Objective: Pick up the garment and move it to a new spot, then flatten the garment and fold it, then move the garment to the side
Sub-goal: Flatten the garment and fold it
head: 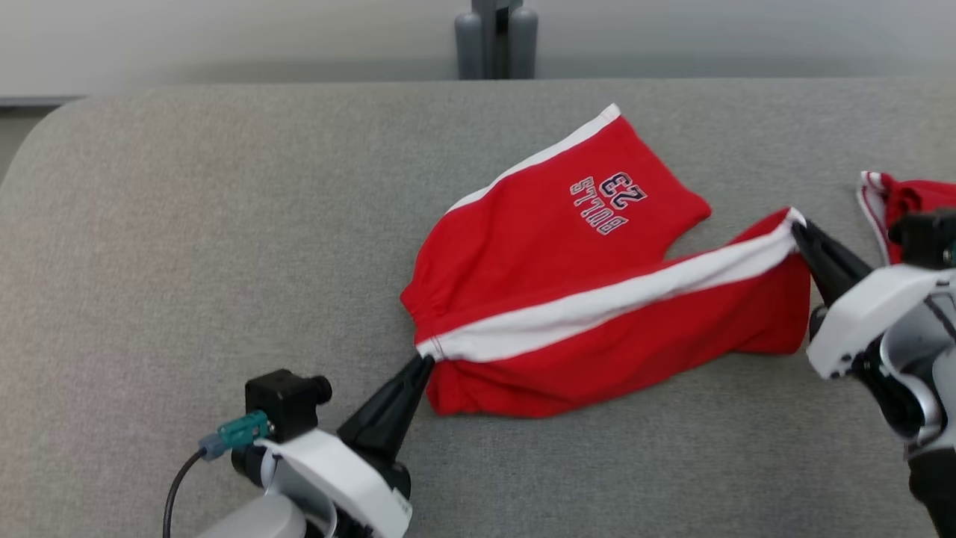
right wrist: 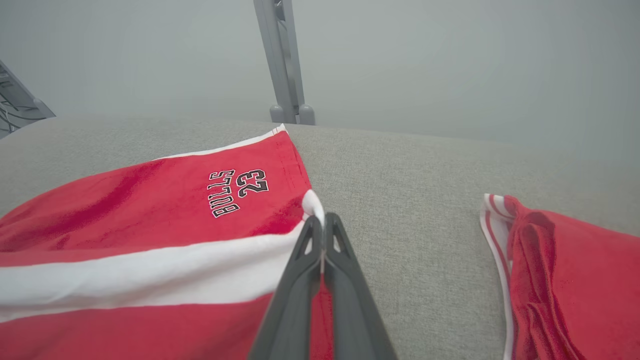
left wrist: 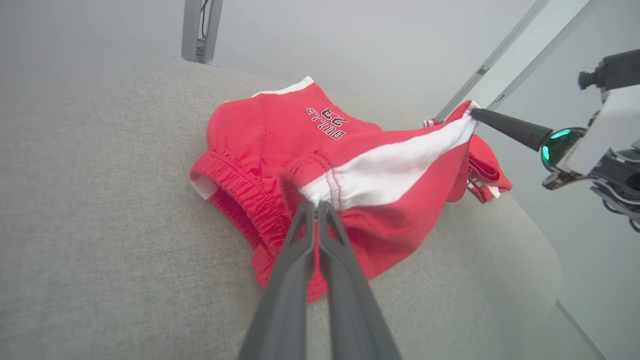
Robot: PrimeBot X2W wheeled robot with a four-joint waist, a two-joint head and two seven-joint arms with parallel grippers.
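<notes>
The garment (head: 567, 246) is a pair of red shorts with white side stripes and "BULLS 23" print, lying on the grey table (head: 187, 224). My left gripper (head: 426, 362) is shut on the waistband corner at the white stripe's near end, as the left wrist view shows (left wrist: 316, 204). My right gripper (head: 798, 228) is shut on the leg hem at the stripe's far end (right wrist: 322, 220). The stripe (head: 612, 295) stretches taut between the two grips, lifted slightly. The other leg (right wrist: 150, 200) lies flat behind.
A second red garment (head: 904, 198) with white trim lies bunched at the table's right edge, close to my right arm (right wrist: 565, 270). A grey stand (head: 497, 37) rises behind the table's far edge. Bare grey cloth surface extends left and front.
</notes>
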